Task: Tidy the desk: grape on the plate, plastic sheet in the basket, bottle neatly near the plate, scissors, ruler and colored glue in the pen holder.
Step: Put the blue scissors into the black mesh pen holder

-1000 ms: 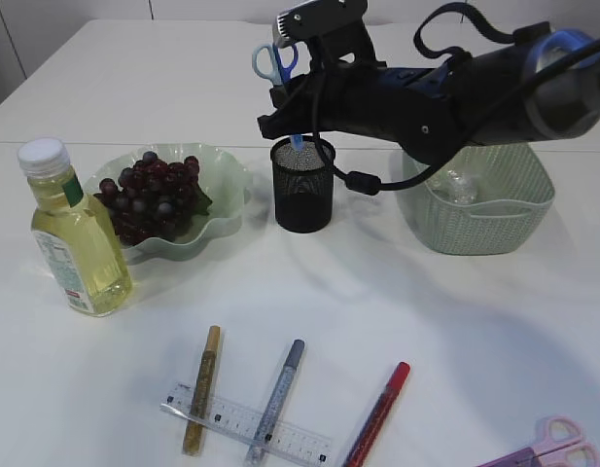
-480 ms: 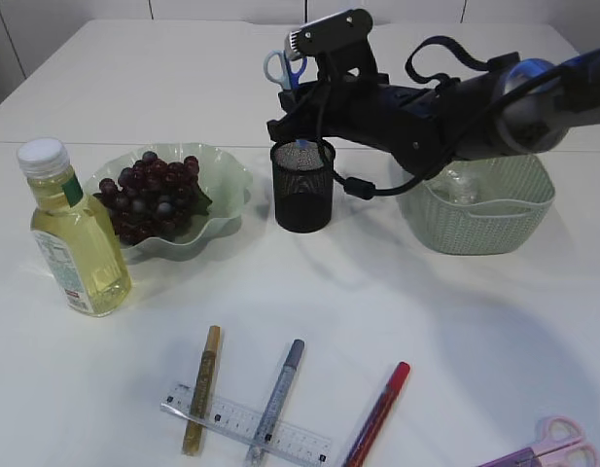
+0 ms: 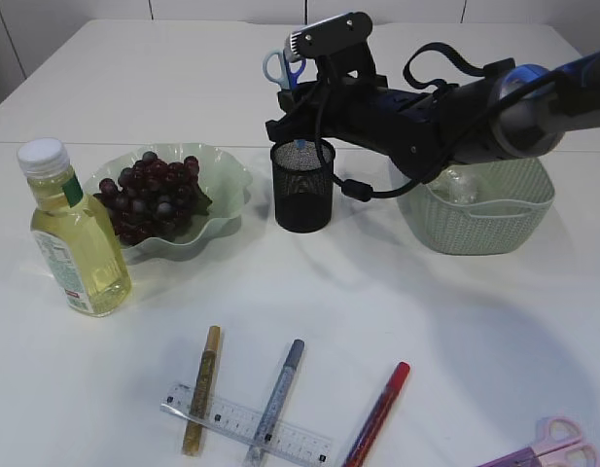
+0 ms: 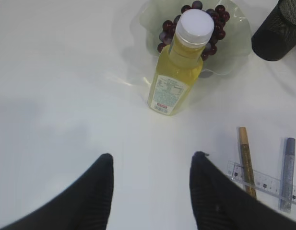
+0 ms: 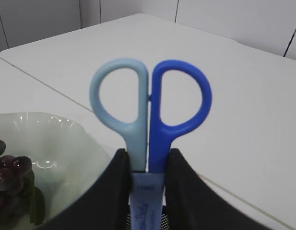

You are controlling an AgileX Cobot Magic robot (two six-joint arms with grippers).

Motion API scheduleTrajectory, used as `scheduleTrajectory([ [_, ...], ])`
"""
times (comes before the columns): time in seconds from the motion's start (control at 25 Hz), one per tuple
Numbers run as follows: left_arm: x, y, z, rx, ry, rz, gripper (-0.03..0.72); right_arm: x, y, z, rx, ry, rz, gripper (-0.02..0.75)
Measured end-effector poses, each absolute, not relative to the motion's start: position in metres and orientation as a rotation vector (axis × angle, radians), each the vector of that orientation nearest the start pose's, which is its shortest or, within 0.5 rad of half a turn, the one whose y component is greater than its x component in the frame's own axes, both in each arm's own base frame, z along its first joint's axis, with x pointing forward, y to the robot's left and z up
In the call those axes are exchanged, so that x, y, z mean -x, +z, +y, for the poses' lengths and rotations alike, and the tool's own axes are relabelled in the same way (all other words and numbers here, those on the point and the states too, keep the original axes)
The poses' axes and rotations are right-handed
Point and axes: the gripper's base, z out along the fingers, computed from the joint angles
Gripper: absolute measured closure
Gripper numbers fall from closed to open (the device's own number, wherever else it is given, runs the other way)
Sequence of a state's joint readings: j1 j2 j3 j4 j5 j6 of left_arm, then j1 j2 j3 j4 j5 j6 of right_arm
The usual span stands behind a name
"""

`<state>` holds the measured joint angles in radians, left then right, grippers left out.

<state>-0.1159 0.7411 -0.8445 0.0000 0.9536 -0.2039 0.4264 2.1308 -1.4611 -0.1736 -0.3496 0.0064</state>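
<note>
My right gripper (image 5: 148, 155) is shut on blue scissors (image 5: 150, 110), handles up, blades pointing down into the black mesh pen holder (image 3: 302, 190). The scissors' handles (image 3: 283, 70) show above the arm. The grape bunch (image 3: 149, 199) lies on the green plate (image 3: 227, 175), and the yellow bottle (image 3: 74, 233) stands upright at its left. The clear ruler (image 3: 246, 423) lies near the front edge across gold (image 3: 201, 389) and silver (image 3: 278, 394) glue pens, with a red one (image 3: 377, 413) beside them. My left gripper (image 4: 152, 160) hangs open over bare table.
A green woven basket (image 3: 479, 209) to the right of the pen holder holds clear plastic sheet (image 3: 460, 185). Pink scissors (image 3: 552, 449) lie at the front right corner. The right arm spans the space above the holder and the basket.
The right arm has sunk a little and shifted slightly right with the scissors, keeping them over the pen holder. The left gripper's state is unchanged.
</note>
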Motion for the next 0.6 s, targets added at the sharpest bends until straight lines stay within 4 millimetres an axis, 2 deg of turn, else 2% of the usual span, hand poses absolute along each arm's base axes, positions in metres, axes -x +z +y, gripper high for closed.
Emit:
scheduleTrajectory([
  [0.6, -0.1246, 0.3483, -0.0145, 0.103, -0.159, 2.337, 0.316, -0.4461, 0.1980, 0.2072, 0.542, 0.247, 1.765, 0.531],
])
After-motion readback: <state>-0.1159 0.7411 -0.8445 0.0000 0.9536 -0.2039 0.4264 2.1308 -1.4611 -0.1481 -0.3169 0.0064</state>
